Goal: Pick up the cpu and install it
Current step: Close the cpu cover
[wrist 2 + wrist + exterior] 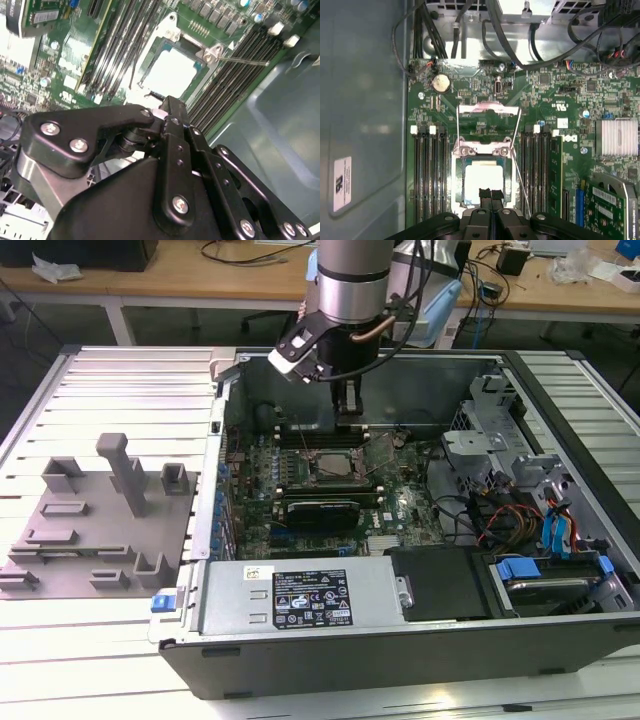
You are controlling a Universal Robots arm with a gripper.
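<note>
The cpu lies flat in its socket on the green motherboard, its pale silver top bright in both wrist views. In the exterior view the cpu sits mid-board inside the open computer case. The socket's metal load plate is flipped open beside it, with thin wire levers raised. My gripper hangs above the socket, its black fingers pressed together with nothing between them. In the exterior view the gripper is above the board, towards the case's back wall.
A black graphics card lies next to the socket, with memory slots on both sides. The power supply fills the case's front, and a drive cage and cables sit on the exterior view's right. Grey fixture blocks stand outside, left.
</note>
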